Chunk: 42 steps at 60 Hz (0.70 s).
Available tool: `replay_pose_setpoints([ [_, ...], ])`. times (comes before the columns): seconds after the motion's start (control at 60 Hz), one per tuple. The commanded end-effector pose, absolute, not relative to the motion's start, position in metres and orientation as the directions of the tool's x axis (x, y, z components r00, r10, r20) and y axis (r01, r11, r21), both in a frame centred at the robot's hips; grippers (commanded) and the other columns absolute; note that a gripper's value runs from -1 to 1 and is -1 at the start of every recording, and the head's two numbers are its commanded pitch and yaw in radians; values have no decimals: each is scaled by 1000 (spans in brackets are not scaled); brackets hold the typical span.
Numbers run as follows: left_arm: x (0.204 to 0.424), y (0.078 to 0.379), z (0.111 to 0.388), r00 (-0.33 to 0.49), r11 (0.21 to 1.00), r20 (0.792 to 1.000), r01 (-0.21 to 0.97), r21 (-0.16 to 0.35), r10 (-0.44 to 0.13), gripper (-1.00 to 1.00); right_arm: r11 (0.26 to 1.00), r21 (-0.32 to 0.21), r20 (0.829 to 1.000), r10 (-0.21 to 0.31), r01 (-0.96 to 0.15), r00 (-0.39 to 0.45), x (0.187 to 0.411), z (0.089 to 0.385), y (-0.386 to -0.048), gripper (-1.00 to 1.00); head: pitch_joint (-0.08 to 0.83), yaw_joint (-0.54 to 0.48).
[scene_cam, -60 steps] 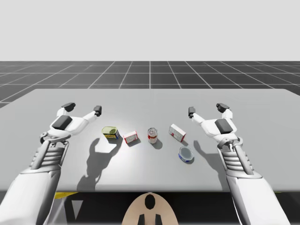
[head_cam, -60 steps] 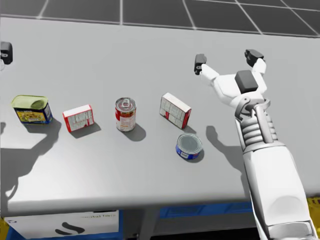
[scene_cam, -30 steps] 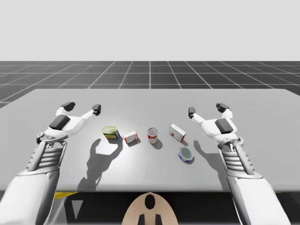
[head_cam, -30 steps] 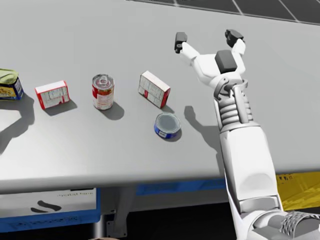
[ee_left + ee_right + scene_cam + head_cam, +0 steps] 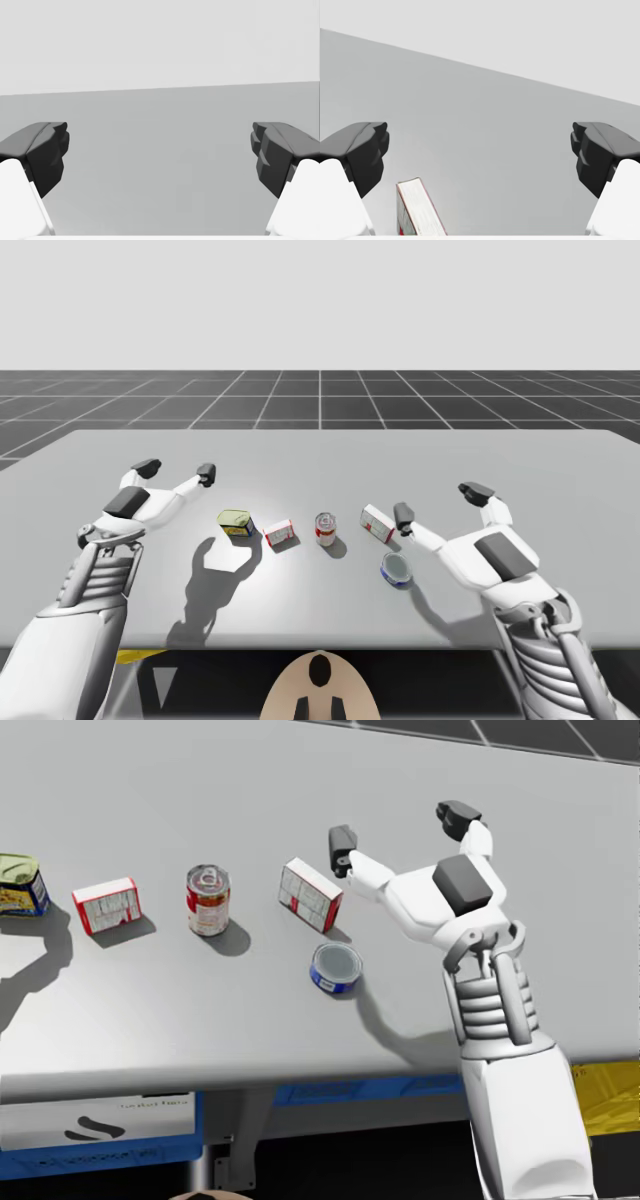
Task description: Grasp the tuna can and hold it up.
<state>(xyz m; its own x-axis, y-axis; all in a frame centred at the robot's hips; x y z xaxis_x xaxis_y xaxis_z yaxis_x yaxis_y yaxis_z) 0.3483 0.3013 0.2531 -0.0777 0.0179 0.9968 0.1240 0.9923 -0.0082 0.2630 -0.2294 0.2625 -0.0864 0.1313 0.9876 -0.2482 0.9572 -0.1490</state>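
Both my left gripper (image 5: 177,470) and my right gripper (image 5: 437,500) are wide open, holding nothing, the right one near the low blue can (image 5: 396,569).

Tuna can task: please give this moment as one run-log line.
stage: pre-grasp | right gripper: open, beyond tuna can, beside nearer red-and-white box | left gripper: open, empty | tuna can: on table, ungrasped

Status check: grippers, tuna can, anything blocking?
Both open, empty: left gripper, right gripper. Ungrasped tuna can sits on table, nearer me than right gripper. Close beside that gripper, beyond can: red-and-white box.
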Motion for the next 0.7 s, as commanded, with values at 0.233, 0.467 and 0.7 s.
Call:
replay_pose_setpoints([
  [0.233, 348, 302, 253, -76, 993, 997, 120, -15, 24, -1000, 882, -107, 992, 126, -459, 11, 200, 234, -222, -1000, 786, -265],
  [0.467, 348, 302, 253, -78, 993, 997, 119, -15, 24, -1000, 866, -12, 985, 96, -501, 143, 193, 196, -231, -1000, 783, -272],
  [0.7, 348, 302, 253, -78, 993, 997, 118, -15, 24, -1000, 860, 12, 968, 117, -510, 220, 211, 163, -235, -1000, 784, -268],
])
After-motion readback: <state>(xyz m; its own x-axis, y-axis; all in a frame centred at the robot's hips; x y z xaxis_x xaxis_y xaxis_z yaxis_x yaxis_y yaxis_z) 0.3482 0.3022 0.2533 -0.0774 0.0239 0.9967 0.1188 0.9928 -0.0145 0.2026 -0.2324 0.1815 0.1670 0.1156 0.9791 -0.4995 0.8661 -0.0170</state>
